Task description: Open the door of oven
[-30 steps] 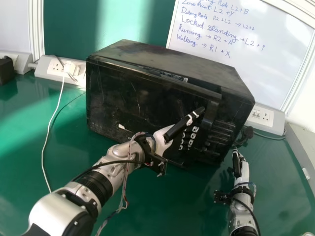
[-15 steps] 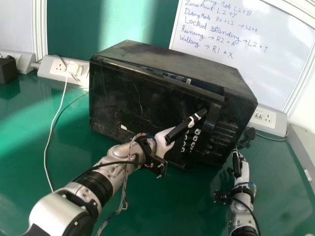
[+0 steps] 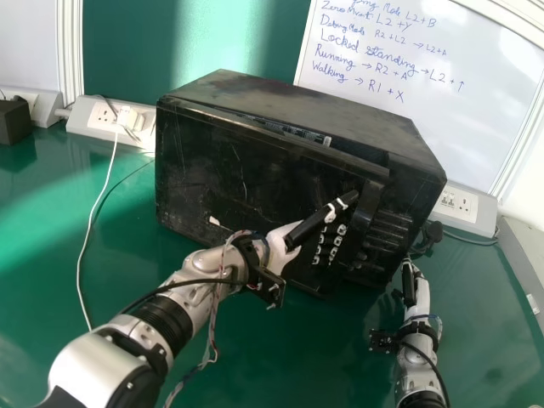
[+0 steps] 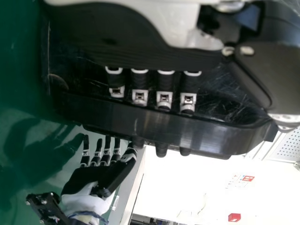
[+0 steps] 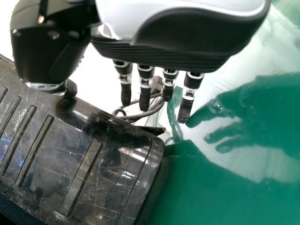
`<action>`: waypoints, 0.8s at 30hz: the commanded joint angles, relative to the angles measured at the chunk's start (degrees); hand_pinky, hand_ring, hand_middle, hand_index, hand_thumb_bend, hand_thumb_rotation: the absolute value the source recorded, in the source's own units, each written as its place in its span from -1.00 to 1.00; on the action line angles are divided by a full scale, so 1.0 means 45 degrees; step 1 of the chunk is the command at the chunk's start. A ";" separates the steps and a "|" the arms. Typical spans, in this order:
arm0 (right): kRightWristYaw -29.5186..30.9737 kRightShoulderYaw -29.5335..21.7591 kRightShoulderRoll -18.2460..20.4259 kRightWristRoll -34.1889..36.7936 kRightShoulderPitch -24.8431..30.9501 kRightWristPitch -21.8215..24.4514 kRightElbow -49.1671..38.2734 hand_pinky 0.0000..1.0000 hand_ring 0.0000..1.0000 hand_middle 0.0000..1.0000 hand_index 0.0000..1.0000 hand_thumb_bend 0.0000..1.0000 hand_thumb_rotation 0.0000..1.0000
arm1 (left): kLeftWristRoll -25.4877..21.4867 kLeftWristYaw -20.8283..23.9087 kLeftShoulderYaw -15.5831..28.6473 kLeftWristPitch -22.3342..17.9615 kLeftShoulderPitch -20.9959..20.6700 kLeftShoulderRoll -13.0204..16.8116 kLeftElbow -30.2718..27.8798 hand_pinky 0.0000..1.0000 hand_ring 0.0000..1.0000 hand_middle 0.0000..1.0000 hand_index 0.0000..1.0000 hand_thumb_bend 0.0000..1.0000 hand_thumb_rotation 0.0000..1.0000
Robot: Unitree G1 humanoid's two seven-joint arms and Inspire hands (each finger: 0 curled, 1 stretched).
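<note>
The black oven (image 3: 263, 178) stands angled, with a narrow gap along the top of its door (image 3: 204, 161). My left hand (image 3: 282, 242) is at the door's right side, thumb lying across the front towards the handle (image 3: 367, 204). In the left wrist view, fingers of my left hand (image 4: 140, 47) run behind the handle (image 4: 164, 126), their tips showing past its far edge. My right hand (image 3: 411, 285) is by the oven's right front corner. Straight fingers extend from my right hand (image 5: 197, 42) in the right wrist view, beside the oven's control panel (image 5: 84, 173), holding nothing.
The oven stands on a green table (image 3: 51, 246). Behind it are a whiteboard (image 3: 450, 110) and socket boxes (image 3: 93, 119) on both sides. A white cable (image 3: 85, 246) runs down the table's left, and dark cables (image 3: 433, 234) lie behind my right hand.
The head view has shifted slightly, so the oven and background appear a little farther right and lower. My left hand has stayed at the handle. The right hand shows no clear movement.
</note>
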 commanded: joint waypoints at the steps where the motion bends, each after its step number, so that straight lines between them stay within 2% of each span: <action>1: 0.0239 0.0070 0.0207 -0.0015 0.0212 0.0233 0.0297 0.64 0.81 0.91 0.92 0.34 0.98 | 0.0007 -0.0838 -0.0170 -0.0434 -0.0191 -0.0470 -0.0201 -0.95 -0.86 -0.74 -0.63 0.98 0.69; 5: 0.0220 0.0082 0.0210 -0.0028 0.0177 0.0336 0.0295 0.64 0.81 0.91 0.92 0.36 0.97 | -0.0099 -0.1119 -0.0156 -0.0494 -0.0150 -0.0491 -0.0264 -0.97 -0.87 -0.75 -0.69 0.96 0.70; 9: 0.0163 0.0113 0.0209 -0.0059 0.0162 0.0370 0.0291 0.63 0.80 0.90 0.91 0.29 0.97 | -0.0129 -0.1242 -0.0181 -0.0587 -0.0146 -0.0501 -0.0312 -0.96 -0.86 -0.75 -0.71 0.98 0.70; 15: 0.0140 0.0142 0.0200 -0.0099 0.0182 0.0321 0.0293 0.59 0.77 0.87 0.90 0.34 0.98 | -0.0267 -0.1536 -0.0112 -0.0579 -0.0107 -0.0516 -0.0338 -0.96 -0.86 -0.74 -0.73 0.98 0.67; 19: 0.0181 0.0085 0.0211 -0.0028 0.0142 0.0422 0.0294 0.66 0.83 0.91 0.93 0.29 0.97 | -0.0338 -0.1686 -0.0084 -0.0605 -0.0043 -0.0565 -0.0377 -0.96 -0.86 -0.75 -0.74 0.96 0.66; 24: 0.0162 0.0125 0.0201 -0.0076 0.0149 0.0403 0.0285 0.65 0.83 0.91 0.92 0.30 0.97 | -0.0491 -0.2095 -0.0094 -0.0637 0.0034 -0.0655 -0.0476 -0.97 -0.88 -0.77 -0.76 0.95 0.63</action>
